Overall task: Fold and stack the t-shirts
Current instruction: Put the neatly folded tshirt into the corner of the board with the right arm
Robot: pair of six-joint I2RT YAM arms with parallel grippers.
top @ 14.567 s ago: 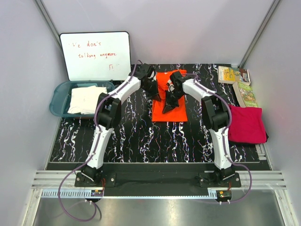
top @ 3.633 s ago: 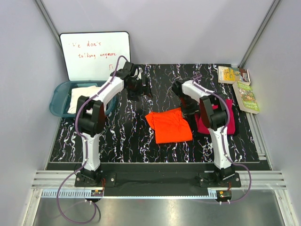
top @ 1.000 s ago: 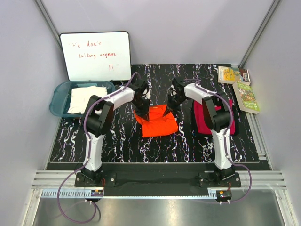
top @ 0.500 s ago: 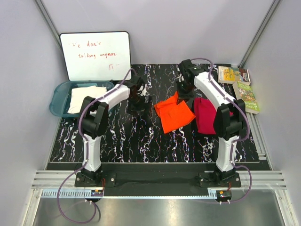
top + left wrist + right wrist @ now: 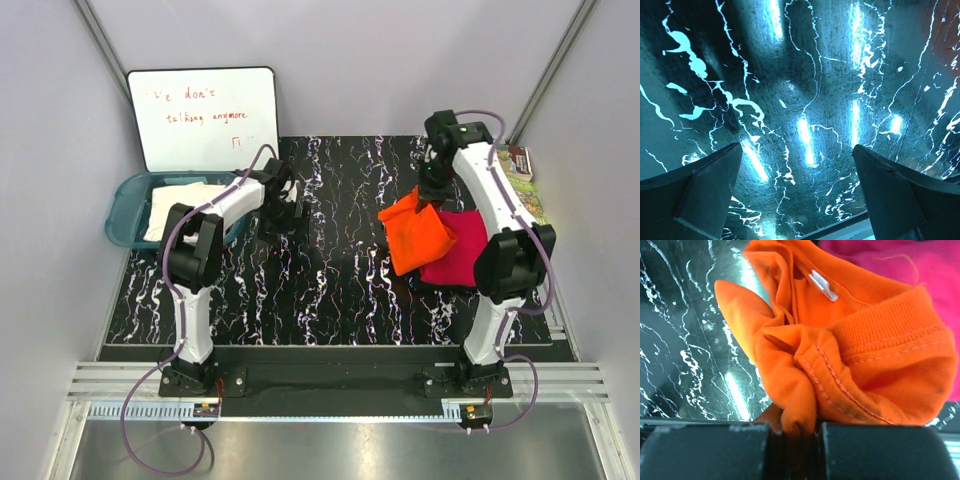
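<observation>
The folded orange t-shirt [image 5: 418, 236] hangs from my right gripper [image 5: 430, 190], which is shut on its upper edge; in the right wrist view bunched orange t-shirt cloth [image 5: 850, 370] is pinched in my right gripper [image 5: 800, 440]. Its lower part overlaps the left side of the magenta t-shirt [image 5: 462, 250], which lies flat at the right of the table; the magenta t-shirt [image 5: 890, 265] shows behind the orange one in the wrist view. The cream t-shirt [image 5: 182, 210] lies in the teal tub [image 5: 122, 215]. My left gripper [image 5: 282, 212] is open over bare table, and the left wrist view shows my left gripper [image 5: 796, 165] holding nothing.
A whiteboard [image 5: 205, 118] leans on the back wall at the left. Colourful booklets [image 5: 528, 190] lie at the far right behind the right arm. The black marbled table [image 5: 330, 290] runs between the two arms.
My right gripper has carried the orange t-shirt from the table's middle to the right, up over the magenta one. My left gripper has let go of it, opened wide and drawn back to the left.
</observation>
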